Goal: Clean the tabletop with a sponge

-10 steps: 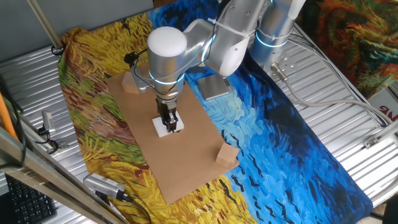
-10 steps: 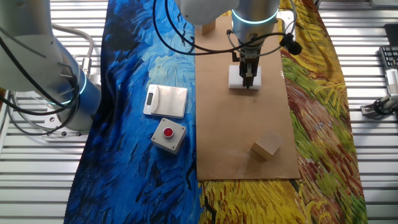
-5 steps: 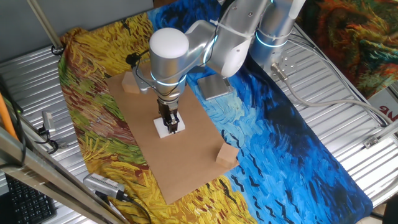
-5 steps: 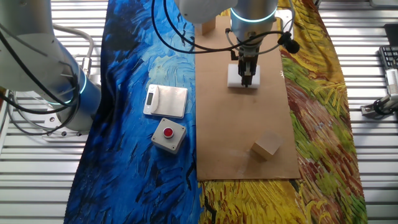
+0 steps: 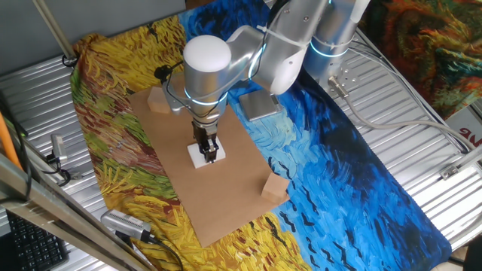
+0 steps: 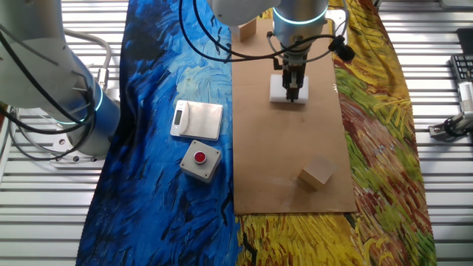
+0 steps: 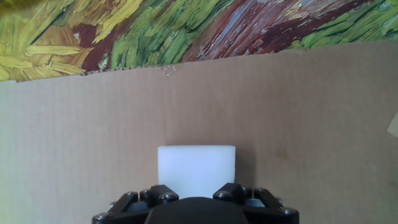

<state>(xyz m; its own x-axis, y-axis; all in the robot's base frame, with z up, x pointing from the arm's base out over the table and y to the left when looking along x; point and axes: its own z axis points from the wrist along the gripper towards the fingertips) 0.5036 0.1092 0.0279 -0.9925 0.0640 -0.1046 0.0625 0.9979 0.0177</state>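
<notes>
Here | jaws clamped on sponge (image 7: 196, 169) atop tabletop (image 7: 311, 124); fixed views add wooden cube (image 6: 315, 176)

One sponge (image 6: 280, 88); one tabletop (image 6: 288, 159); two wooden cubes (image 6: 315, 176) (image 6: 247, 30); one grey metal plate (image 6: 197, 120); one red-button box (image 6: 200, 159); one painted cloth (image 6: 159, 74); one claw (image 6: 293, 94).

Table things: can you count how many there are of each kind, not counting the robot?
Sponge: 1
Wooden cubes: 2
Brown board: 1
Grey metal plate: 1
White box with a red button: 1
Painted cloth: 1
Total: 7
</notes>
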